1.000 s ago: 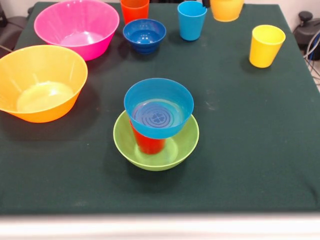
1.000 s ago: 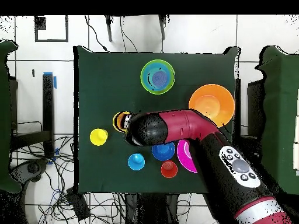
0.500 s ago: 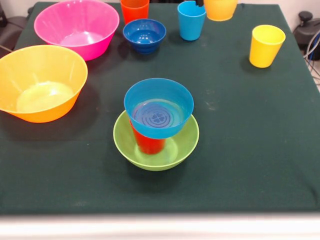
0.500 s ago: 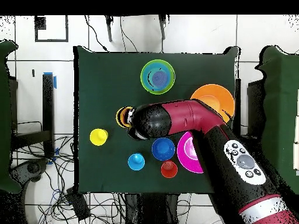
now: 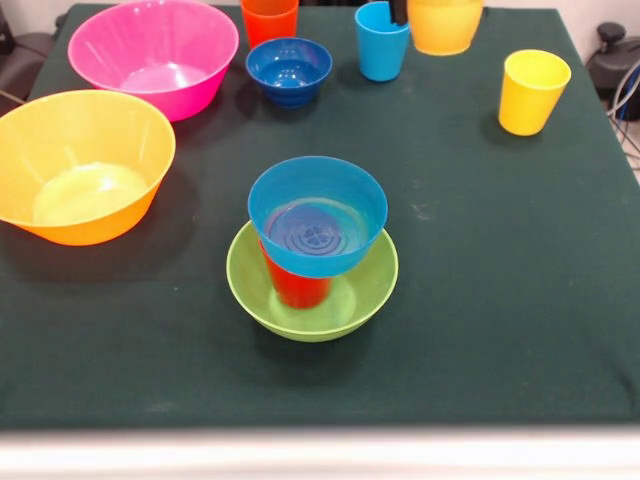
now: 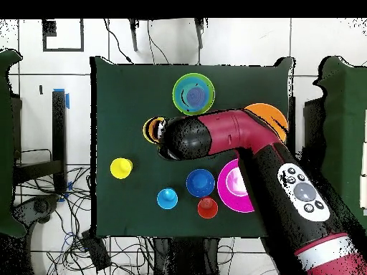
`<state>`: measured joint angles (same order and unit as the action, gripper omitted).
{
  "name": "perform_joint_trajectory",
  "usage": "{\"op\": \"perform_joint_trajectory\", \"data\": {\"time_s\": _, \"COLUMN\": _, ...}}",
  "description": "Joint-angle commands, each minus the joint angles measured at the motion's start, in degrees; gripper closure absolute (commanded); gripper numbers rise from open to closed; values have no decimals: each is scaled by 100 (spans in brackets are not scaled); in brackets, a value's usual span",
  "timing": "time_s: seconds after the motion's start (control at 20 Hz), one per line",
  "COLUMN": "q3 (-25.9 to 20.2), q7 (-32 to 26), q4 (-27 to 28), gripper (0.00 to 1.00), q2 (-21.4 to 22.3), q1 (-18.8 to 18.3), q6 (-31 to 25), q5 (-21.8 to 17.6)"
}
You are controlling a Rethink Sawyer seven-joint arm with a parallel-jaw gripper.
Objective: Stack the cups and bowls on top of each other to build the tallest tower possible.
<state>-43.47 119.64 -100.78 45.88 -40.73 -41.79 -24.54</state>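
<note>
The tower stands at the table's middle: a green bowl (image 5: pixel 345 300) holds an upright red cup (image 5: pixel 297 287) with a small light blue bowl (image 5: pixel 318 215) on top; it also shows in the overhead view (image 6: pixel 193 94). My gripper (image 5: pixel 438 8) is high above the table, shut on a yellow cup (image 5: pixel 446 24), and one dark finger (image 5: pixel 398 10) shows beside it. From above the arm (image 6: pixel 222 136) hides the gripper, and the held cup (image 6: pixel 151 130) peeks out. A second yellow cup (image 5: pixel 533 90), a light blue cup (image 5: pixel 383 40), an orange cup (image 5: pixel 270 18) and a dark blue bowl (image 5: pixel 289 68) stand loose.
A large pink bowl (image 5: pixel 150 50) and a large yellow-orange bowl (image 5: pixel 80 165) sit at the left of the front view. In the overhead view the arm covers part of the pink bowl (image 6: pixel 233 187) and the yellow-orange bowl (image 6: pixel 272 114).
The arm has carried the yellow cup away from the robot's side of the table, toward the tower; more of the cup shows at the front view's top edge. Nothing else moved.
</note>
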Motion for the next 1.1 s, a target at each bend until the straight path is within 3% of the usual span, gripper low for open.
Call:
{"op": "perform_joint_trajectory", "data": {"time_s": 0.05, "q3": -88, "q7": -1764, "q4": 677, "gripper": 100, "q2": -543, "q1": -46, "q6": -496, "q5": -609}}
{"op": "perform_joint_trajectory", "data": {"time_s": 0.65, "q3": -19, "q7": -2293, "q4": 1485, "gripper": 100, "q2": -881, "q1": -196, "q6": -1029, "q5": -921}}
{"op": "perform_joint_trajectory", "data": {"time_s": 1.1, "q3": -37, "q7": -2540, "q4": 1753, "gripper": 100, "q2": -933, "q1": -226, "q6": -1230, "q5": -958}}
